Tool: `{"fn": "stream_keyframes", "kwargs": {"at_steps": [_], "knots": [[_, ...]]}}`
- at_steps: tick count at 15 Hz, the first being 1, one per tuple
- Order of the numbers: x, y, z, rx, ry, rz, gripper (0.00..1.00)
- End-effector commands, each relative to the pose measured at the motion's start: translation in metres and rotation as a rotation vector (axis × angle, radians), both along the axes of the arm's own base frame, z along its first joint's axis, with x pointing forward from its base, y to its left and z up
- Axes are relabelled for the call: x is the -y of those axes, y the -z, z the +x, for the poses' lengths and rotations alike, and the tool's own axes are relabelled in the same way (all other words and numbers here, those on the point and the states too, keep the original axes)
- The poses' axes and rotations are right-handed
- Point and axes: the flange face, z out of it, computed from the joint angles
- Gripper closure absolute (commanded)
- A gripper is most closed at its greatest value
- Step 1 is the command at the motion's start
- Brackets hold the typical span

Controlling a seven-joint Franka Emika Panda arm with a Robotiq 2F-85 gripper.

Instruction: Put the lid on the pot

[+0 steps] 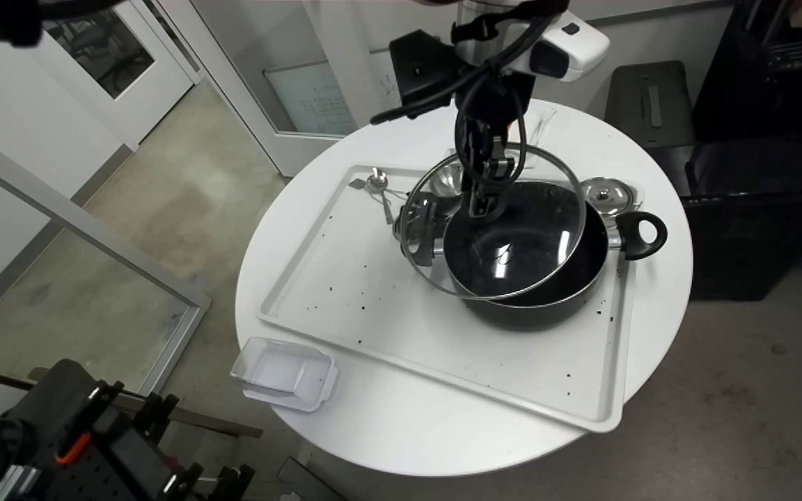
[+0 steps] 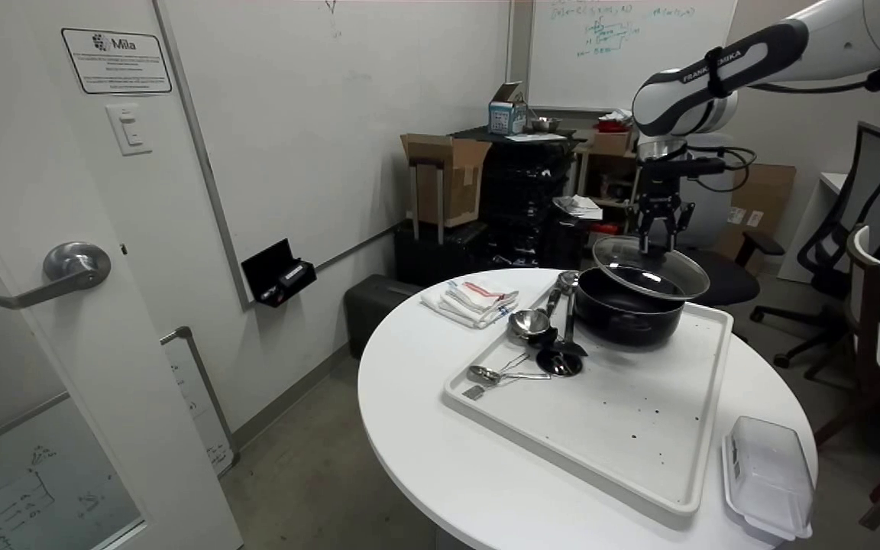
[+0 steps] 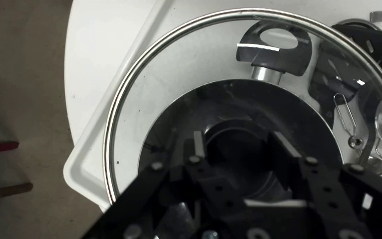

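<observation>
The round clear glass lid point(image 1: 512, 240) with its metal rim shows in both exterior views point(image 2: 665, 279) and fills much of the wrist view point(image 3: 174, 63). It hangs tilted above the black pot point(image 1: 526, 316), off-centre, so part of the pot's opening is uncovered. The pot also shows in an exterior view point(image 2: 627, 325) and through the glass in the wrist view point(image 3: 267, 96). My gripper point(image 3: 240, 142) has its fingers on either side of the dark knob and appears shut on it. The gripper points down at the lid's middle in both exterior views point(image 1: 482, 207) point(image 2: 658, 248).
The pot stands on a white tray point(image 1: 373, 292) on a round table point(image 2: 417, 412). Beside the pot lie black utensils point(image 2: 570, 336), a steel cup point(image 2: 529, 325) and a small steel lid point(image 1: 608, 195). A clear plastic container point(image 1: 288, 372) and a folded cloth point(image 2: 470, 302) lie off the tray.
</observation>
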Motion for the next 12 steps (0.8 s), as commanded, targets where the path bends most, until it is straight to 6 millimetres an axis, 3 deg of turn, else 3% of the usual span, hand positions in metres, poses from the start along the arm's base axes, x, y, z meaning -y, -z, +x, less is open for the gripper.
{"fn": "stream_keyframes", "kwargs": {"at_steps": [1, 12], "knots": [[0.009, -0.005, 0.009, -0.001, 0.072, 0.028, 0.76], [0.024, 0.007, 0.011, -0.015, 0.224, 0.053, 0.76]]}}
